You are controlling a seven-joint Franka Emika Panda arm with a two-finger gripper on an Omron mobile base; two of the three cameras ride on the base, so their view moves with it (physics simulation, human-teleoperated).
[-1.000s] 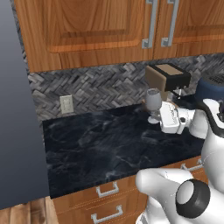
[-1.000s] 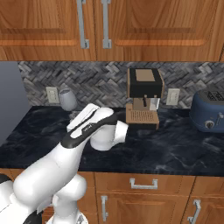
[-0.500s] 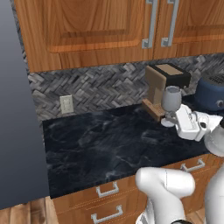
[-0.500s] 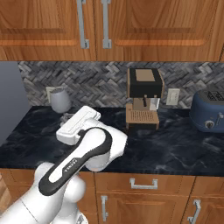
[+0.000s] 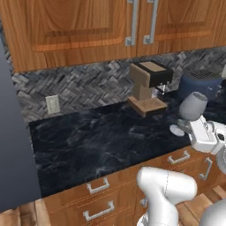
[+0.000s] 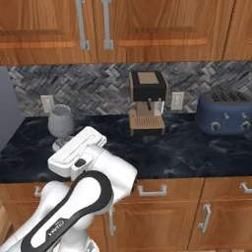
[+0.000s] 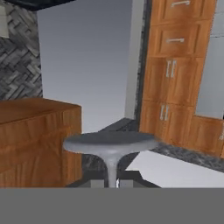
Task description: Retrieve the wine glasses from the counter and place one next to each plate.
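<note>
Left base view: tool (image 5: 193, 128) clamps wine glass (image 5: 192, 107) stem above counter (image 5: 101, 141) edge.

The surface (image 6: 197, 147) lies bare in front; a coffee machine (image 6: 146, 101) and toaster (image 6: 225, 112) stand against the back wall, cupboards (image 6: 147, 29) overhead.

Arm bent low w/ elbow down, wrist out sideways; pincer (image 7: 112, 183) clamped tight on a thin stem.
</note>
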